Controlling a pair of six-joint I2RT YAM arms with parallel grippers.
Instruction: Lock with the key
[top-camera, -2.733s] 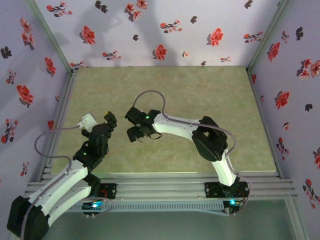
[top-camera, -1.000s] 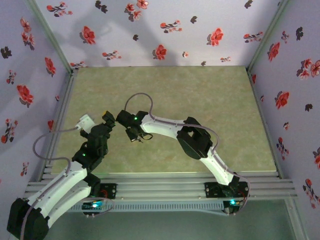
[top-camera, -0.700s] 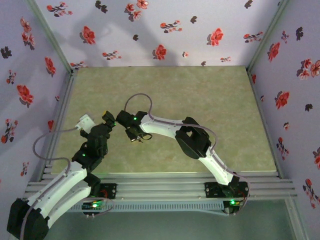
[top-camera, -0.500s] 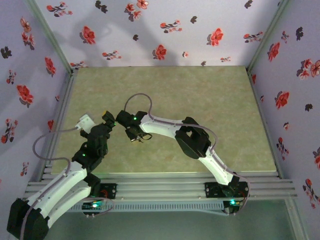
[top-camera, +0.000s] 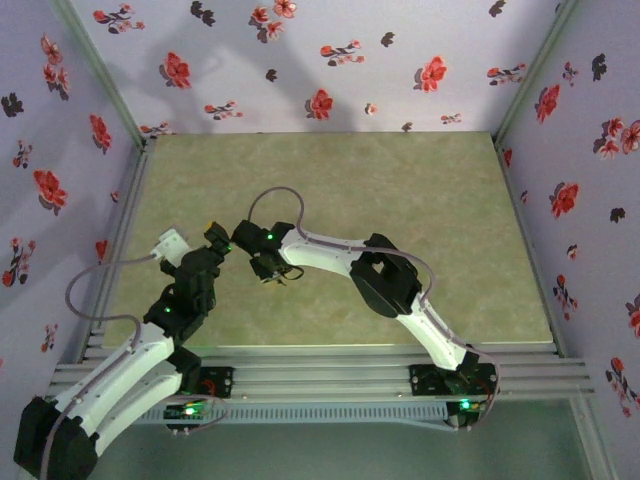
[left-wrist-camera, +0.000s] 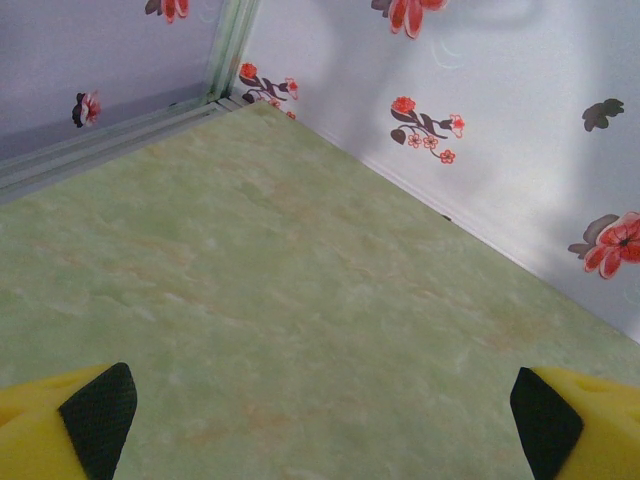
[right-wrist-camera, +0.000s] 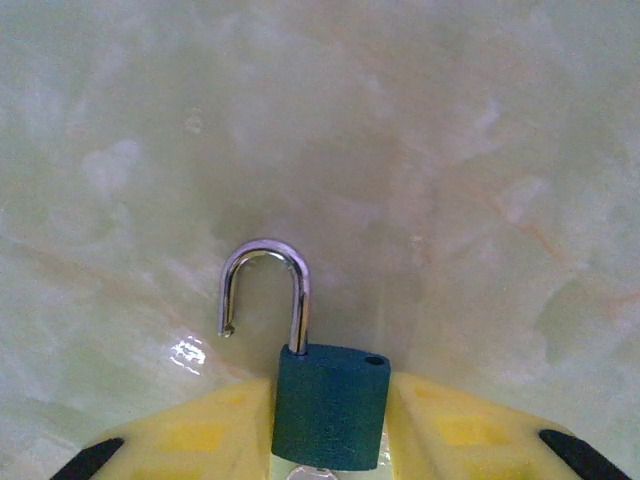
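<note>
A dark teal padlock (right-wrist-camera: 330, 405) is clamped by its body between the yellow fingers (right-wrist-camera: 200, 440) of my right gripper (right-wrist-camera: 330, 420). Its silver shackle (right-wrist-camera: 268, 290) stands open, swung out to the left with the free end off the body. A sliver of shiny metal (right-wrist-camera: 320, 472) peeks out under the padlock's bottom edge. The black-headed key is hidden. From above, my right gripper (top-camera: 265, 267) hangs low over the green table, close to my left gripper (top-camera: 215, 238). My left gripper (left-wrist-camera: 320, 410) is open wide with bare table between its black pads (left-wrist-camera: 100, 415).
The green marbled table (top-camera: 400, 200) stretches away behind both arms. Flowered walls (left-wrist-camera: 480, 120) close it in at the back and sides. A metal rail (top-camera: 320, 365) runs along the near edge. A grey cable (top-camera: 285, 192) loops above the right wrist.
Since 2.7 s ago the right gripper has moved left, up close to the left gripper. Over the last second the right arm has come down and the left has barely shifted.
</note>
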